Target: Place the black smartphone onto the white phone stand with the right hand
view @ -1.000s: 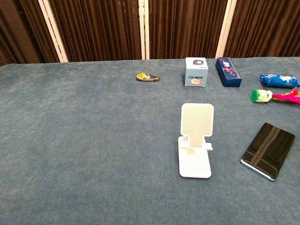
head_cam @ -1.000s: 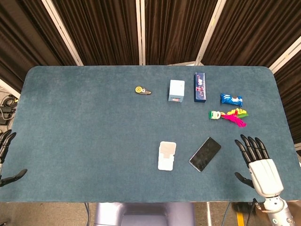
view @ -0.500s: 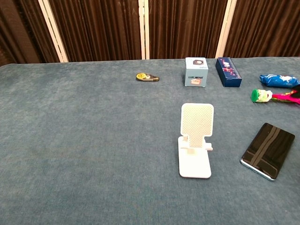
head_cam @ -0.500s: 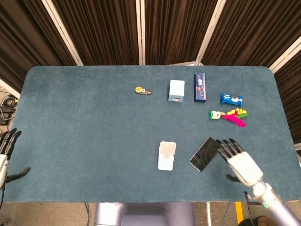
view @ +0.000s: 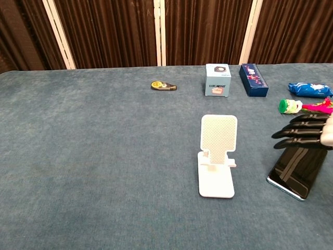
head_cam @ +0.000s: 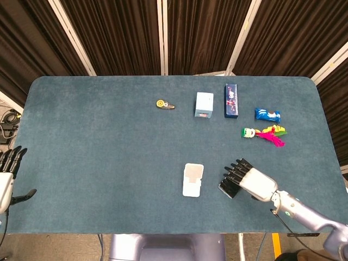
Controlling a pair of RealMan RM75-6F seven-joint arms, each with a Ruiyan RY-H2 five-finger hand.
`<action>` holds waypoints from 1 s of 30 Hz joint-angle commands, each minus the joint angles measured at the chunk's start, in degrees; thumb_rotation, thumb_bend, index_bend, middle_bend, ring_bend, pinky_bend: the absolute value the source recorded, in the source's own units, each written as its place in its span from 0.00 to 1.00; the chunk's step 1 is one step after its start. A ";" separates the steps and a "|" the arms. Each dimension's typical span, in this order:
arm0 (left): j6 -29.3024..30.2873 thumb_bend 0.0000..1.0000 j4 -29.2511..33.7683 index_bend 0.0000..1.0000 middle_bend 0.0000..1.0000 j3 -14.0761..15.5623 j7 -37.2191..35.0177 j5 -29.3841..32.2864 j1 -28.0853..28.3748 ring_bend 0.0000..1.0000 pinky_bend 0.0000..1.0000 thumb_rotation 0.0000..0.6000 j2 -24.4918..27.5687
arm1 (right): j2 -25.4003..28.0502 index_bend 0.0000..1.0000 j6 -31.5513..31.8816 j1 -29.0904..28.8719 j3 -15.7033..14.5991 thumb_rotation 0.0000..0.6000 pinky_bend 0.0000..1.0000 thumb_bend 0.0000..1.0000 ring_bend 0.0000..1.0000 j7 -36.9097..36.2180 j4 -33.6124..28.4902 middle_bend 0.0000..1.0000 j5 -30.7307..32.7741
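My right hand (head_cam: 249, 179) hovers, fingers spread and empty, over the flat black smartphone (view: 296, 171); I should lower, pinch its long edges, avoiding the white plastic phone stand (view: 216, 156).

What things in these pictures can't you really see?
- Black smartphone: head view, mostly covered by the right hand; whether they touch is unclear.
- Right hand: chest view, cut off by the right edge, only the fingers show.
- Left hand: head view, cut off by the left edge.
- Blue box print: too small to read.
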State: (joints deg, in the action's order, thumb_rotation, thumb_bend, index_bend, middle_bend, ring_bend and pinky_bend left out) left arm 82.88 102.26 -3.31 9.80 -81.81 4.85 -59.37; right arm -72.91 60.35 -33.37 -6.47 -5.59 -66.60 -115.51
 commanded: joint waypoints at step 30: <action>-1.61 0.00 -0.85 0.00 0.00 -0.33 2.68 3.16 1.29 0.00 0.00 1.00 -1.46 | -8.60 0.05 -2.05 -7.81 -7.15 1.00 0.00 0.00 0.00 -1.99 17.36 0.05 -1.26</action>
State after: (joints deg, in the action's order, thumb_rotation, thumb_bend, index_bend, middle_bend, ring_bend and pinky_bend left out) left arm 81.27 101.42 -3.64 12.49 -78.65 6.14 -60.83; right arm -81.14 58.57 -40.96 -13.23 -7.14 -49.97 -117.01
